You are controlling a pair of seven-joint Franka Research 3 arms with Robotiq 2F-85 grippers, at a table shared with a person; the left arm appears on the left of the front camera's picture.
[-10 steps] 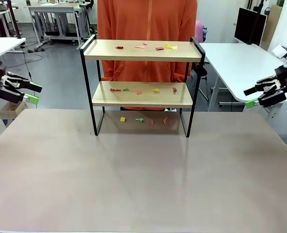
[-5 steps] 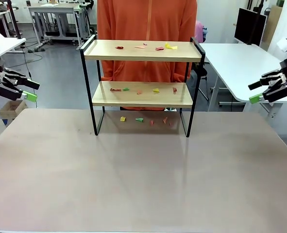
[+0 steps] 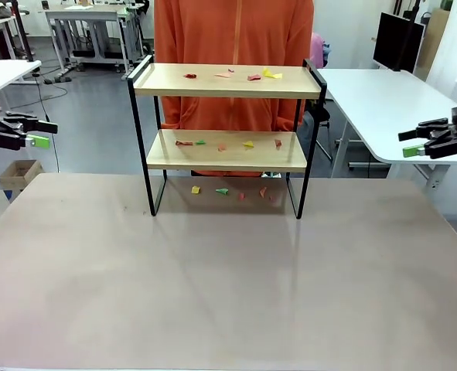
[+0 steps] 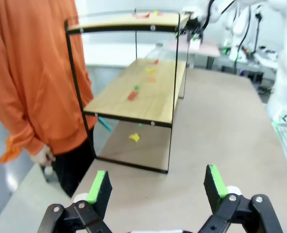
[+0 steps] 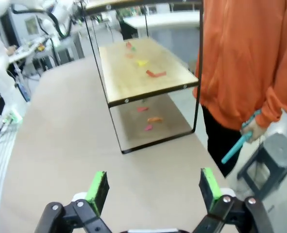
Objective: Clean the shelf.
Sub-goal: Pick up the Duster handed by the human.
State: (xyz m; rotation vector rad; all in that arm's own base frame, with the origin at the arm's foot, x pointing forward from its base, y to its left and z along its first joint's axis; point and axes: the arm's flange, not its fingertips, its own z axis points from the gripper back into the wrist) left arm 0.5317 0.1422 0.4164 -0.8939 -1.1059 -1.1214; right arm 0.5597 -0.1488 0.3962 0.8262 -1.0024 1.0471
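Observation:
The shelf (image 3: 226, 158) stands at the far middle of the table, two light wooden boards in a black frame. Small coloured paper scraps (image 3: 253, 76) lie on its top board, more on the lower board and on the table under it. My left gripper (image 3: 42, 131) hovers open off the table's left edge, far from the shelf. My right gripper (image 3: 408, 143) hovers open off the right edge. The left wrist view shows the shelf (image 4: 143, 99) end-on beyond the open left gripper (image 4: 157, 184). The right wrist view shows the shelf (image 5: 148, 77) past the open right gripper (image 5: 153, 184).
A person in an orange top (image 3: 234, 31) stands right behind the shelf, holding a teal stick-like thing (image 5: 238, 145) in one hand. The brown table (image 3: 228, 286) is bare in front of the shelf. A white table (image 3: 383, 100) stands at the right, a stool (image 5: 274, 155) by the person.
Both arms have drawn outward, away from the table. Their grippers now point level instead of tilting down. Both stay open.

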